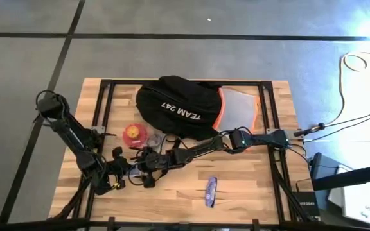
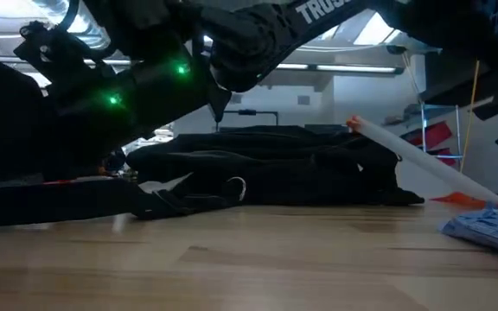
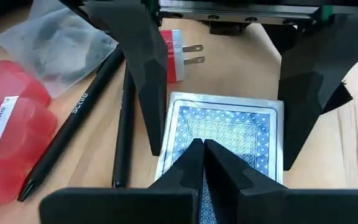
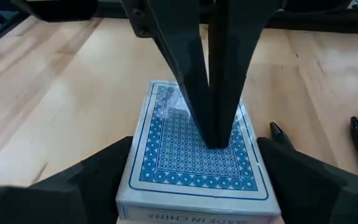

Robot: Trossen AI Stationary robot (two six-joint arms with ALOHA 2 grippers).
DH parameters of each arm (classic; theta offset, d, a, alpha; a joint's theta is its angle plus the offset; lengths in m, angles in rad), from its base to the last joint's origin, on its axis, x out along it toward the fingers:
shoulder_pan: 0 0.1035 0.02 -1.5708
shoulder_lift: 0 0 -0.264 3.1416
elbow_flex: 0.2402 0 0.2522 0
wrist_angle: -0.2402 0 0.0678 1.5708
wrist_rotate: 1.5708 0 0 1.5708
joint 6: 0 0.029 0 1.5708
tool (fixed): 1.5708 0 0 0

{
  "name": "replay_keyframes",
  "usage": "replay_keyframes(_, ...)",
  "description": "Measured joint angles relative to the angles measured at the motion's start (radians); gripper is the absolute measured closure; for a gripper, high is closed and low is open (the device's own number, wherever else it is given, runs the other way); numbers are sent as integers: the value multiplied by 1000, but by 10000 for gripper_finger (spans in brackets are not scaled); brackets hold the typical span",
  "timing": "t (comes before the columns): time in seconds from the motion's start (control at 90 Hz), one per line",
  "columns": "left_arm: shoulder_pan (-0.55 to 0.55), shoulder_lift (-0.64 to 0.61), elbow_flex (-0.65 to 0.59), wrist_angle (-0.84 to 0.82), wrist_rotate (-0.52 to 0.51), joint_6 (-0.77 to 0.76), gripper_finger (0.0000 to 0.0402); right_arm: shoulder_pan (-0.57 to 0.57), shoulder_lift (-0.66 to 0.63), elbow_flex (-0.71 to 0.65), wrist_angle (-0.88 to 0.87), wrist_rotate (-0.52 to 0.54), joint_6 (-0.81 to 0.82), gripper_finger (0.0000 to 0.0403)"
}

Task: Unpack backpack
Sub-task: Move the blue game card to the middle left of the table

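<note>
The black backpack (image 1: 175,106) with white "TEAM 247" lettering lies on its side at the table's far middle. A blue-patterned card deck (image 4: 194,162) lies flat on the table, left of the middle and near the front. My left gripper (image 3: 204,152) is shut, with its tips on the deck's top face. My right gripper (image 4: 194,146) reaches in from the table's right, and its fingers stand at the deck's two long sides. In the high view both grippers meet over the deck (image 1: 140,168) and hide it. My left gripper rests its shut fingertips (image 4: 213,134) on the middle of the deck's top face (image 4: 185,155). It slants down from the table's left, with the fingers pointing down onto the deck. My right gripper has the deck's two long sides (image 3: 166,134) between its two fingers (image 3: 151,93), near their tips. It comes in low from the table's right, opposite my left gripper. The deck lies flat on the table.
Two black pens (image 3: 98,118), a red-and-white plug (image 3: 176,50), a clear bag (image 3: 58,37) and a red packet (image 3: 5,137) lie close beside the deck. A blue packet (image 1: 211,190) lies near the front middle. An orange-edged grey flap (image 1: 239,109) lies right of the backpack.
</note>
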Motion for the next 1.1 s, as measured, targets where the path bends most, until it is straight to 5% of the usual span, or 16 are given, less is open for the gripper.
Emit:
replay_keyframes(0.289, 0, 1, 0, -5, 16, 0, 401, -2, 3, 0, -13, -6, 10, 84)
replay_keyframes(0.533, 0, 1, 0, -9, 31, 3, 401, -3, 3, 0, -10, 9, 8, 9)
replay_keyframes(0.978, 0, 1, -1, -11, 27, 12, 401, 10, -10, 14, -4, 10, -40, 7)
replay_keyframes(1.1, 0, 1, -1, -11, 28, 12, 401, 19, -14, 85, -143, 23, -129, 4)
